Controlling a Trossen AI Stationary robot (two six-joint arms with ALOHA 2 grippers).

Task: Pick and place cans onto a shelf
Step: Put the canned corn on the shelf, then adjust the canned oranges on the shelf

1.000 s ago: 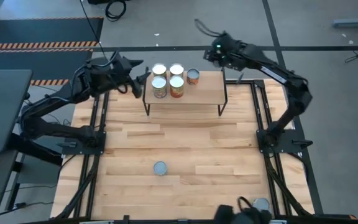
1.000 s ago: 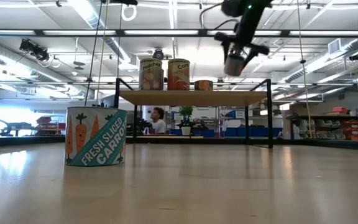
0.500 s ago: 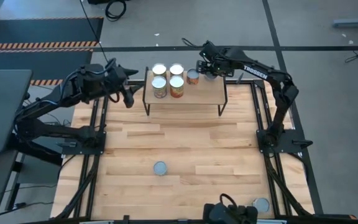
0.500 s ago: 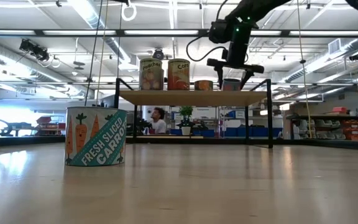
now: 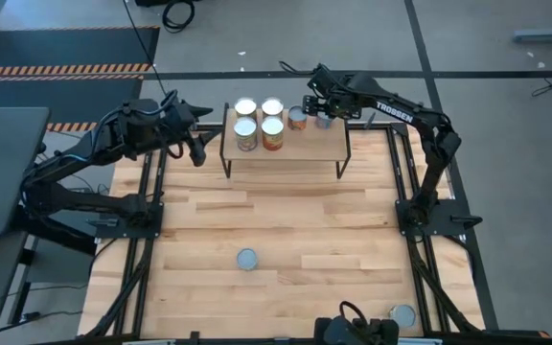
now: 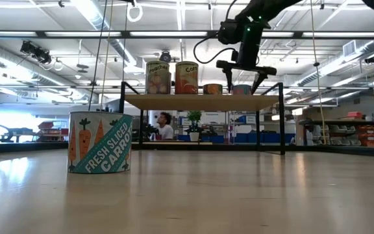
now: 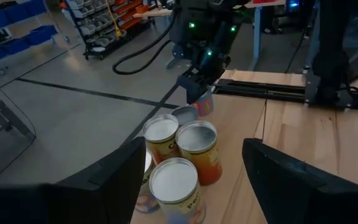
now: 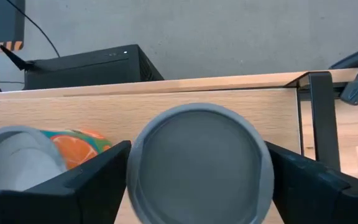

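Note:
The shelf (image 5: 300,146) stands at the table's far middle on black legs. Several cans stand on its left part (image 5: 259,122), two rows of tall ones and a short orange one (image 5: 297,118). My right gripper (image 6: 243,82) is open above the shelf, pointing down. Its fingers stand on either side of a short grey-topped can (image 8: 201,163), which rests on its base on the shelf (image 6: 242,90) next to the orange one. My left gripper (image 5: 199,146) is open and empty, just left of the shelf.
A "Fresh Sliced Carrots" can (image 6: 100,142) stands on the tabletop near the front middle (image 5: 247,259). Another can (image 5: 402,313) stands at the front right edge. The shelf's far right end (image 5: 329,144) is bare. A person sits in the room far behind the shelf.
My right gripper has carried the grey-topped can down and toward the table's left, onto the shelf beside the orange can. It has then opened and let go, and the can now stands on the shelf. My left gripper has drawn back a little from the shelf's left end.

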